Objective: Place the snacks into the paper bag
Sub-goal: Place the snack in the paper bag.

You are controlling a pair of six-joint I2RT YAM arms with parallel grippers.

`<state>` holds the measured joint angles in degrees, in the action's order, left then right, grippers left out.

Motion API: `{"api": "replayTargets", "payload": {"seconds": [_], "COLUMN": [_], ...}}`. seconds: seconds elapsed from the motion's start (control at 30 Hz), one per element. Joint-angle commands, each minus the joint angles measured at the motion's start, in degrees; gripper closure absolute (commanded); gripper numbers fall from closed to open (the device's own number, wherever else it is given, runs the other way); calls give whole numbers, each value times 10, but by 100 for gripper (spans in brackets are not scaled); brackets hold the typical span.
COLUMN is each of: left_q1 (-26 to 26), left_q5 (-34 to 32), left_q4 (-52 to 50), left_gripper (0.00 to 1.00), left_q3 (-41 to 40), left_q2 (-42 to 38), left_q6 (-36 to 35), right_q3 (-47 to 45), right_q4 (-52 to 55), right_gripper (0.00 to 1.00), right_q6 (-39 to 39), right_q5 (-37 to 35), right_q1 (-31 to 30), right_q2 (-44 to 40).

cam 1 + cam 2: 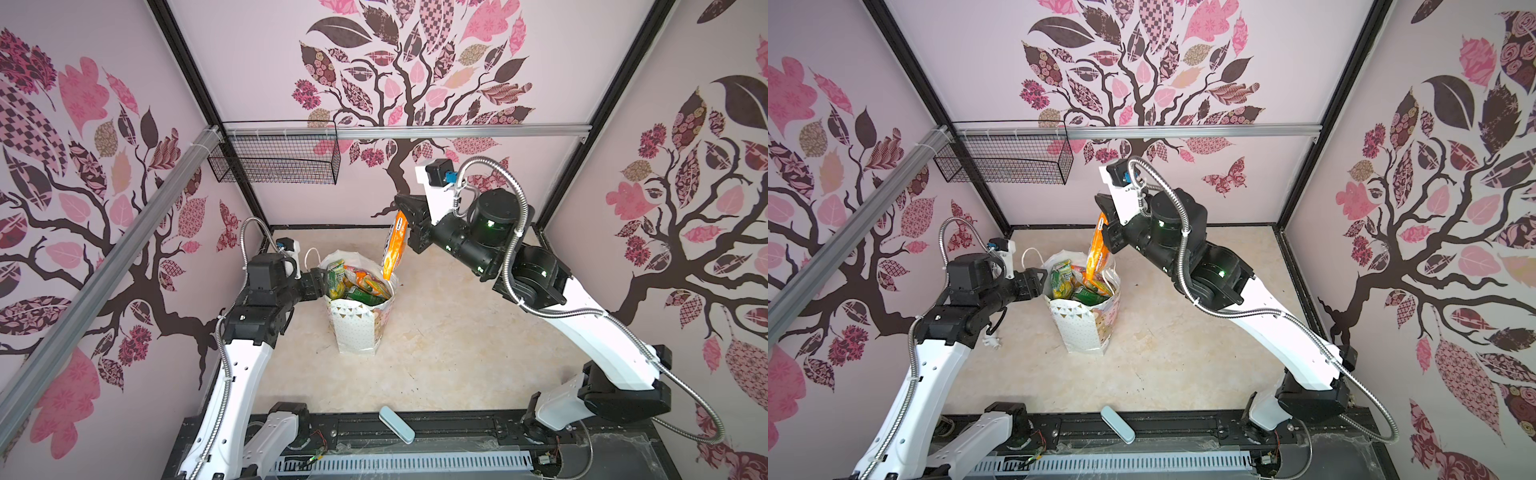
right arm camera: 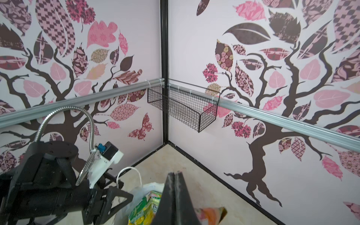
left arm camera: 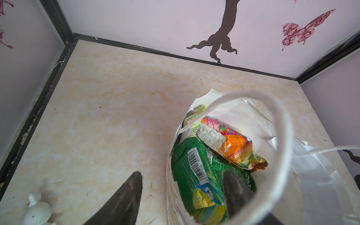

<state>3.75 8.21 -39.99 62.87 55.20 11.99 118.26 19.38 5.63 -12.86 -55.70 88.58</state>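
paper bag (image 1: 357, 328) stands upright on the worktop (image 1: 457, 332), left of its middle, mouth open. green, yellow and orange snacks (image 1: 359, 286) are piled inside. right gripper (image 1: 406, 224) is clamped tight on the top edge of an orange packet (image 1: 394, 249), which hangs upright with its lower end at the bag's mouth by the far right rim. left gripper (image 1: 319, 283) is at the bag's left rim, jaws parted, one finger (image 3: 235, 191) inside, the other outside, not pinching. pale blue bar (image 1: 397, 424) lies at the worktop's front edge.
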Motion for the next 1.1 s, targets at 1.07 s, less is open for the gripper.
{"api": "replayTargets", "payload": {"seconds": [1.07], "left_q1": [-3], "left_q5": [-19], "left_q4": [1], "left_gripper": [31], "left_q3": [-14], "left_q2": [-5], "left_q6": [-7], "right_q3": [129], "right_q4": [133], "right_gripper": [100], "right_q6": [-42], "right_q5": [104], "right_q1": [0], "right_q2": [176]}}
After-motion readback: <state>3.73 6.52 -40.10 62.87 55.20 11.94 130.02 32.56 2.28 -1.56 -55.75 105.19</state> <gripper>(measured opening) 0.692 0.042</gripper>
